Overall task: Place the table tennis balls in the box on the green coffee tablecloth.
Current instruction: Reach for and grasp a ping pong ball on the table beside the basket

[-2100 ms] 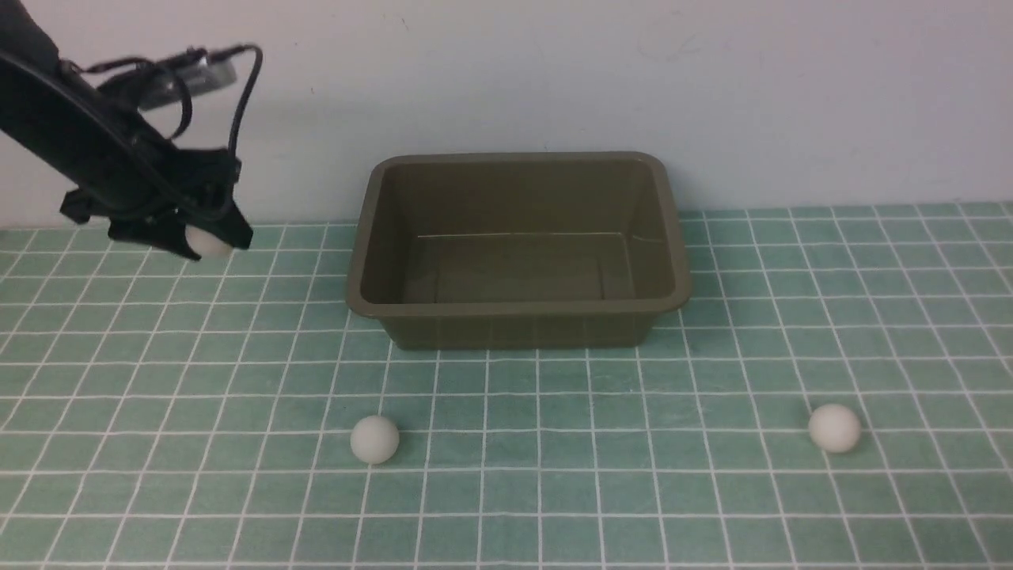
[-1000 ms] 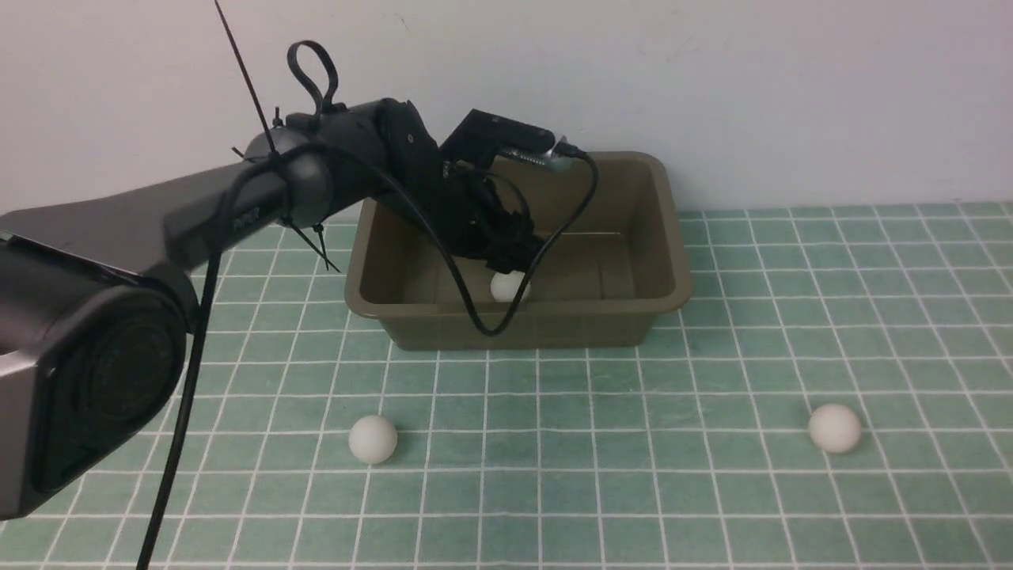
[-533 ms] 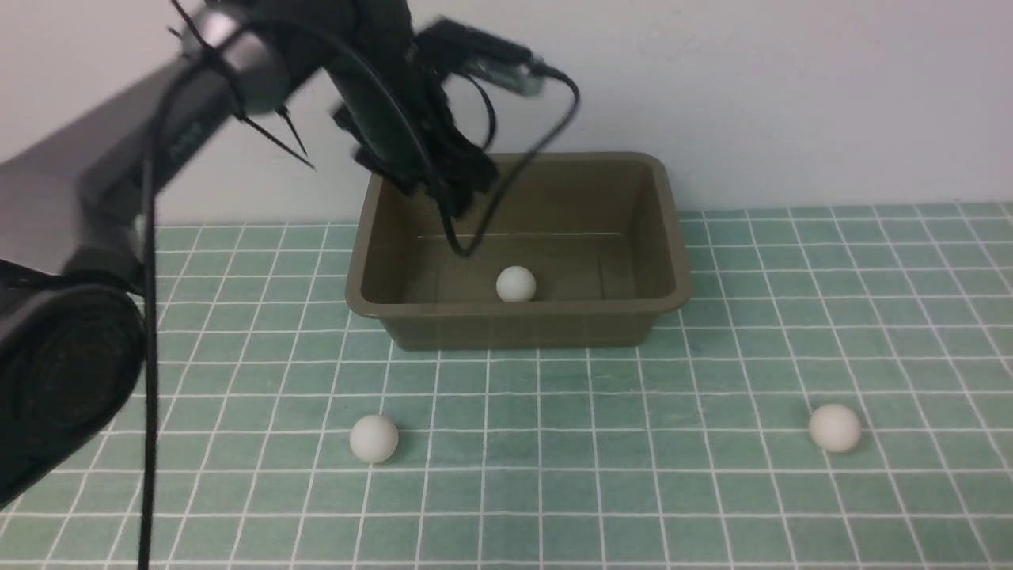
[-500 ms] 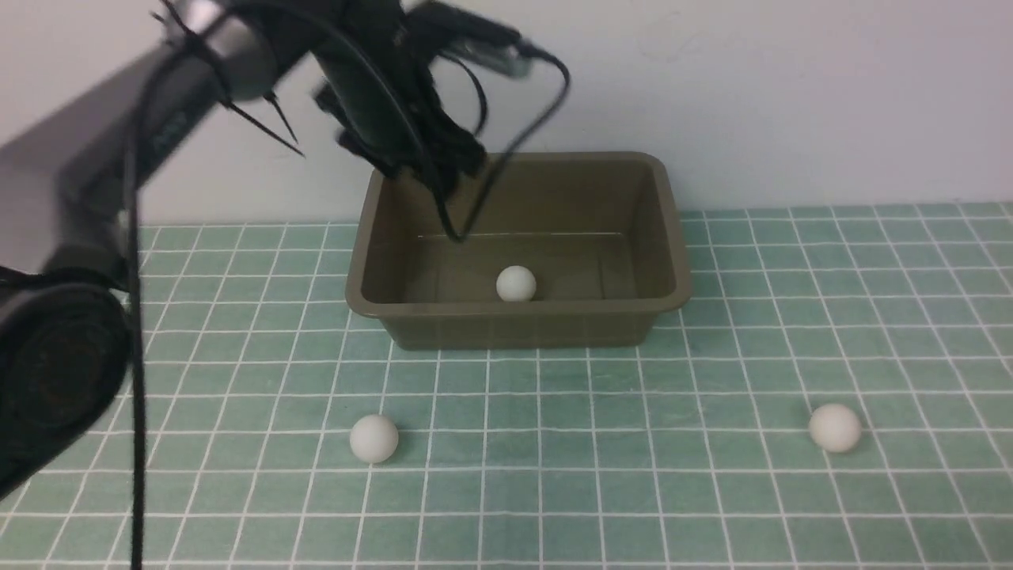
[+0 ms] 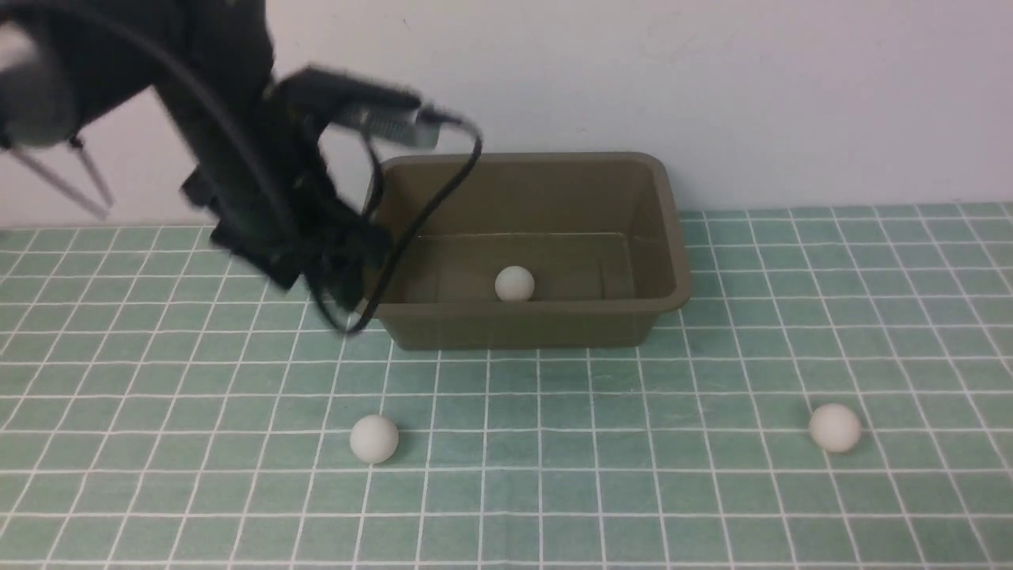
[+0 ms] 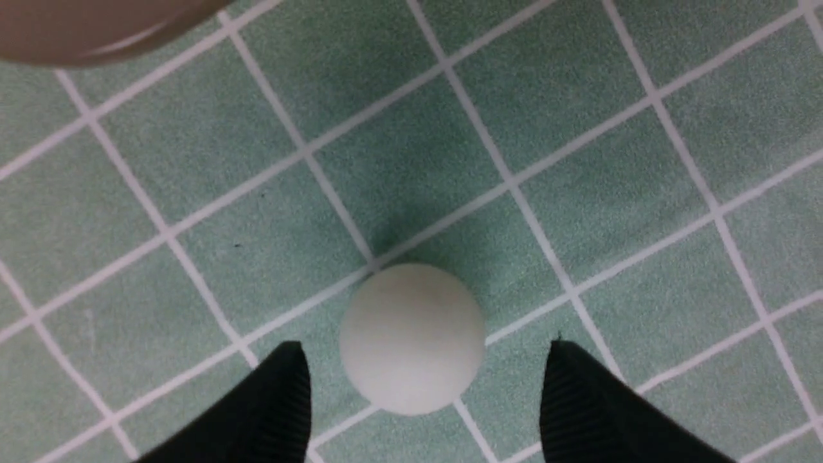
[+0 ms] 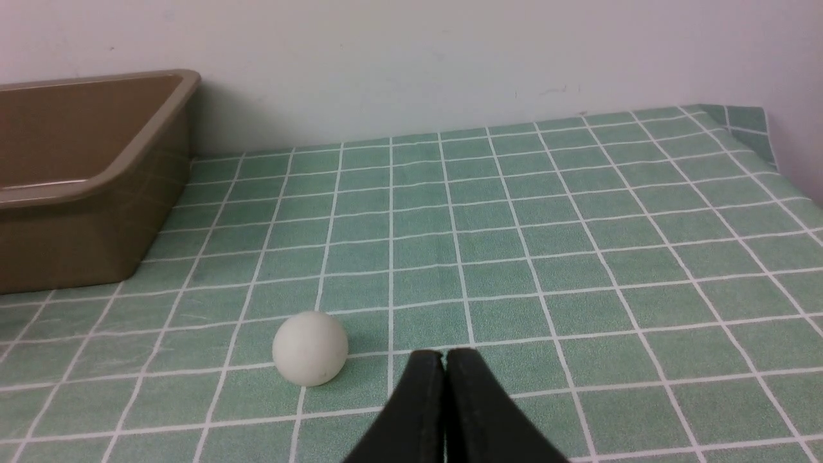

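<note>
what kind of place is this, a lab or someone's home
Most likely a robot test bench, not a home: a cabled robot arm works over a green checked tablecloth set against a bare wall, with only a box and table tennis balls laid out.

Find left arm (image 5: pixel 229 166) raised just outside the left wall of the box (image 5: pixel 518 328), dark and motion-blurred in the front view, forearm sloping down toward the box's near left corner. Note left gripper (image 6: pixel 424 402) pointing downward beside that corner, outside the box, jaws standing wide apart. Find right gripper (image 7: pixel 443 360) held low, to the right of the box and nearer the robot than it, fingers (image 7: pixel 418 411) pressed together tip to tip.
</note>
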Controlling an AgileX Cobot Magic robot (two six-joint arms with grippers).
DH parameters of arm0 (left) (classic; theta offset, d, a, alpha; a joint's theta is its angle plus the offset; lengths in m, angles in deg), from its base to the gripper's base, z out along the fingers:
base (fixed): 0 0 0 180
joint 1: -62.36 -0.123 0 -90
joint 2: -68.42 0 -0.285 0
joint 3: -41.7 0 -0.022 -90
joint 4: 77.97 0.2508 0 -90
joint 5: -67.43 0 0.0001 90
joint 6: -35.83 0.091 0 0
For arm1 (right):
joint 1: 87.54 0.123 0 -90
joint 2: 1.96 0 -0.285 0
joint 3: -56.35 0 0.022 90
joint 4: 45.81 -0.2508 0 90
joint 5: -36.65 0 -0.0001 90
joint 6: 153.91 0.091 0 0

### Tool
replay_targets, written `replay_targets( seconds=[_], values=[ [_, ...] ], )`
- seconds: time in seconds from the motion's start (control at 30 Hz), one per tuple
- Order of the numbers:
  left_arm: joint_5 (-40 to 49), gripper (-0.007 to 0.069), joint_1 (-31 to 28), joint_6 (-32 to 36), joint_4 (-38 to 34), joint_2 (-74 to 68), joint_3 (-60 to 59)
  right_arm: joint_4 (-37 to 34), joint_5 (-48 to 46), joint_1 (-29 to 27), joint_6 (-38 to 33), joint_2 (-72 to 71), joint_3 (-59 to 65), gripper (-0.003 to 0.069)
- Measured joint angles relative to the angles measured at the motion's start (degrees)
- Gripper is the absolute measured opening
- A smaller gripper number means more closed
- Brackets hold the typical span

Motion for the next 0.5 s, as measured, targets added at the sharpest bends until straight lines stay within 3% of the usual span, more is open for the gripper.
replay_targets(
  seconds=[0.5],
  values=[
    [-2.5,0.0428,0.0,0.9,-0.8,-8.5,0.0,0.0,0.0,0.0,0.0,0.0,0.0,-0.0007]
  ],
)
